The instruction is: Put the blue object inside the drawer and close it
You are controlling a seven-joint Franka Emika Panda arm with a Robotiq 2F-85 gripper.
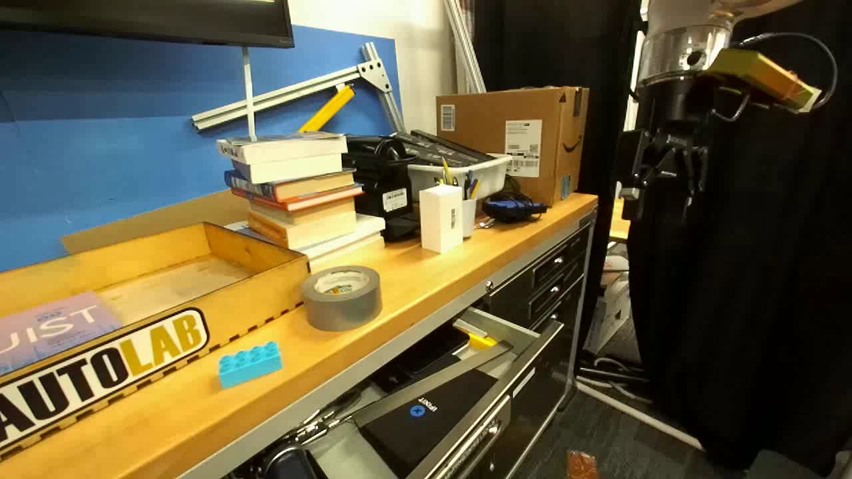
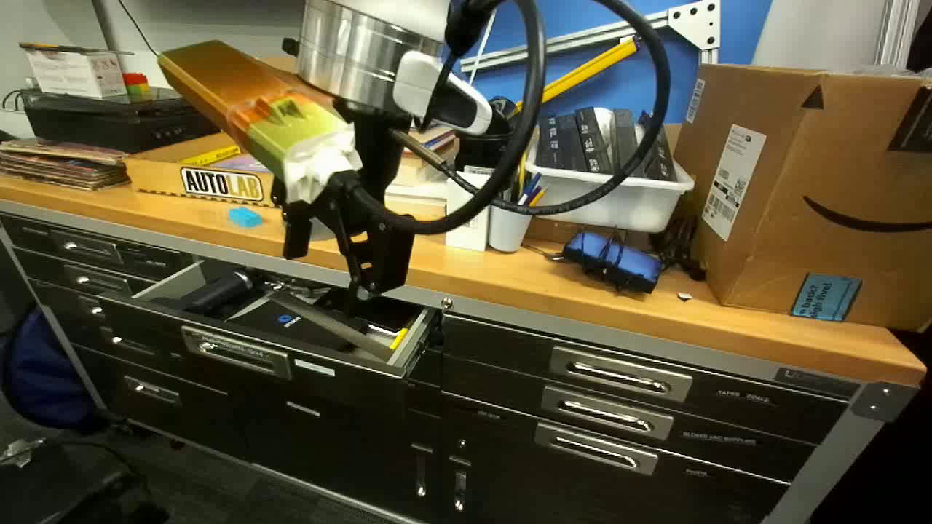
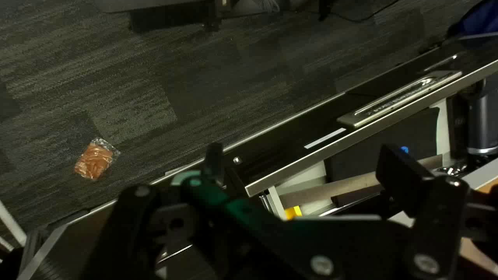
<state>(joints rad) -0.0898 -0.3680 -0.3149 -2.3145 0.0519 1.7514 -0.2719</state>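
Locate the blue object (image 1: 251, 364) on the wooden worktop (image 1: 413, 283), studs uppermost, near the front edge and just beside the front wall of the AUTOLAB tray (image 1: 259, 299). Note the grey tape roll (image 1: 343, 309) near it, by the corner of the same tray.

Position relative to the claw (image 3: 303, 163): well apart, and to the left in both exterior views. Claw location: in mid-air, out past the worktop's front edge. Claw condition: released, with the fingers (image 3: 398, 177) spread wide (most plainly in the wrist view, one to either side).

Placement relative to the drawer (image 2: 357, 382): outside it, up at worktop level. Drawer condition: pulled out from beneath the worktop, with a silvery handle plate (image 2: 237, 353) on the front. In the wrist view: one corner of the drawer below the claw, in line with the gap between the fingers. Exact clearance: not determinable from these views.

Drawer contents: black box (image 1: 432, 432) with a blue mark, flat grey strip (image 3: 334, 189) at a slant, yellow item (image 1: 482, 341), dark cylindrical item (image 3: 483, 124) (type not discernible). On the carpeted floor (image 3: 233, 77): orange packet (image 3: 94, 160).
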